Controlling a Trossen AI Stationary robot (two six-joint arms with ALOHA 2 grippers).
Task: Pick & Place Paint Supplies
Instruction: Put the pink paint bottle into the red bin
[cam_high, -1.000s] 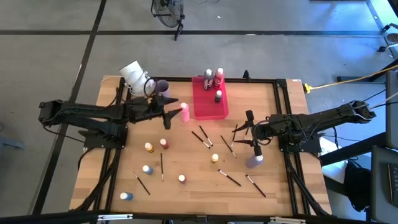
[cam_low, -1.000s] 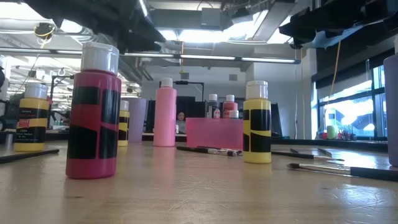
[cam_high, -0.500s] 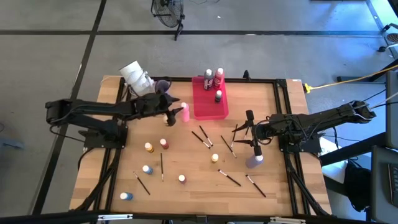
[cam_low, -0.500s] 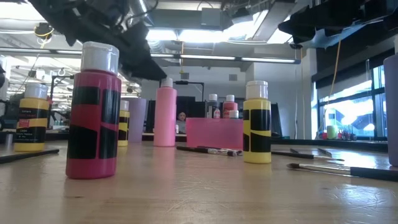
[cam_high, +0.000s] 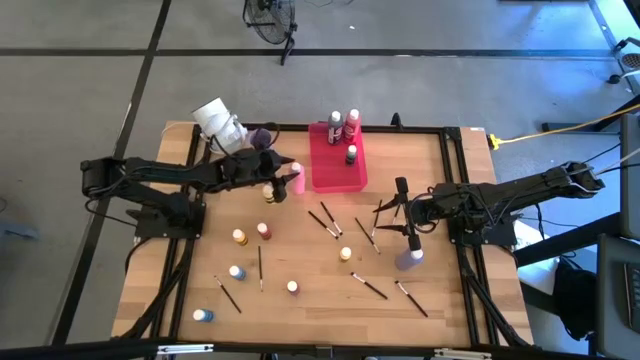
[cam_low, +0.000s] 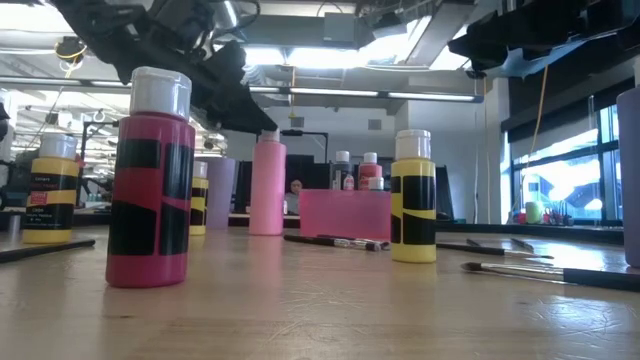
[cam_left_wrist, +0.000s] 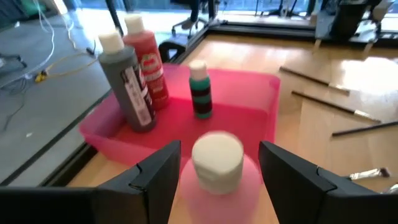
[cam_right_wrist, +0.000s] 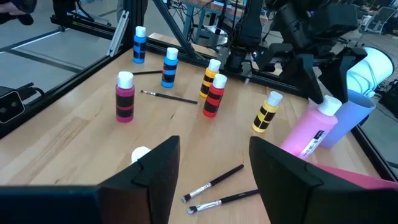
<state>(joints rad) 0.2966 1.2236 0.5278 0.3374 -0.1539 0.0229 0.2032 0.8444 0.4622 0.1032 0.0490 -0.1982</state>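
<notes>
While the overhead view shows the cap, the left wrist view shows the left claw (cam_left_wrist: 217, 171) spread wide around the pink bottle (cam_left_wrist: 216, 163), not gripping, beside the tray (cam_high: 338, 176). Rightward, the right claw (cam_high: 392, 218) hangs open over brushes (cam_high: 330, 222) on bare desk (cam_high: 310, 310).

Roughly twelve paint bottles (cam_high: 263, 231), nine paintbrushes (cam_high: 260, 266), one tray (cam_high: 325, 175), one cup (cam_high: 260, 136).

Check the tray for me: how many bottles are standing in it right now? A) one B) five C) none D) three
D: the left wrist view shows three bottles upright in the pink-red tray: a grey bottle, a red bottle and a small green-and-black bottle; the pink bottle between the left gripper's open fingers stands outside it.
</notes>
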